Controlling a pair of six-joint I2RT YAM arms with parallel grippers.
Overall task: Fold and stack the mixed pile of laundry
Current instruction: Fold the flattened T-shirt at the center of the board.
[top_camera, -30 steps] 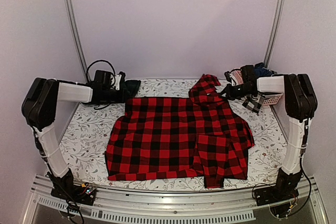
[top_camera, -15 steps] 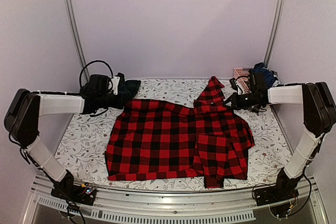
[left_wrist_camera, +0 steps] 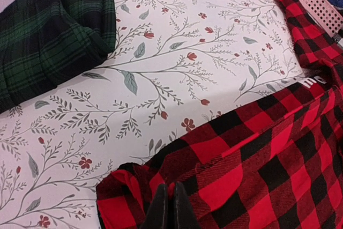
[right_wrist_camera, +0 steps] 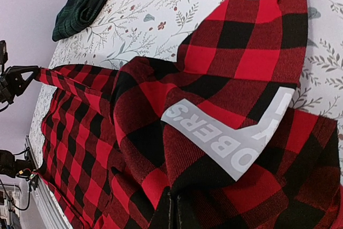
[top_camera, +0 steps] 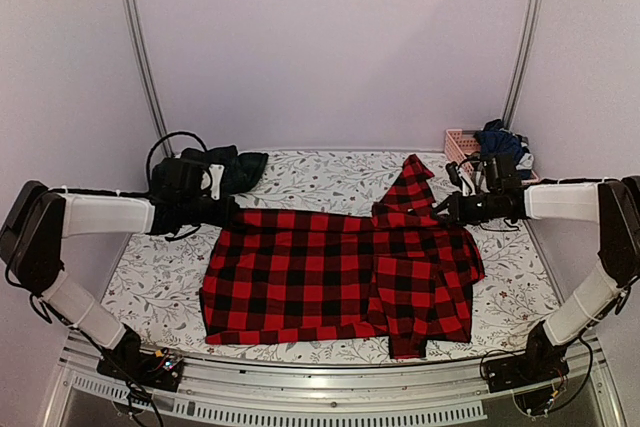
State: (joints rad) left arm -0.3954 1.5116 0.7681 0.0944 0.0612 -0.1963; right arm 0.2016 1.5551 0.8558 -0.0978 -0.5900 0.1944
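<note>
The red-and-black checked flannel shirt lies spread over the middle of the table. My left gripper is shut on the shirt's far left corner, with its fingertips pinching the cloth. My right gripper is shut on the shirt near the collar, its jaws closed just below a grey printed label. A flap of the shirt stands up beyond the right gripper. A folded dark green tartan piece lies at the far left corner. Dark navy clothes sit in the basket.
The pink slatted basket stands at the far right corner. The white leaf-patterned table cloth covers the table. Metal frame posts rise at both back corners. The shirt's near hem lies close to the table's front edge.
Both arms have drawn toward the near side, each still holding the shirt. The shirt's far edge has come with them, and the collar flap has shifted right.
</note>
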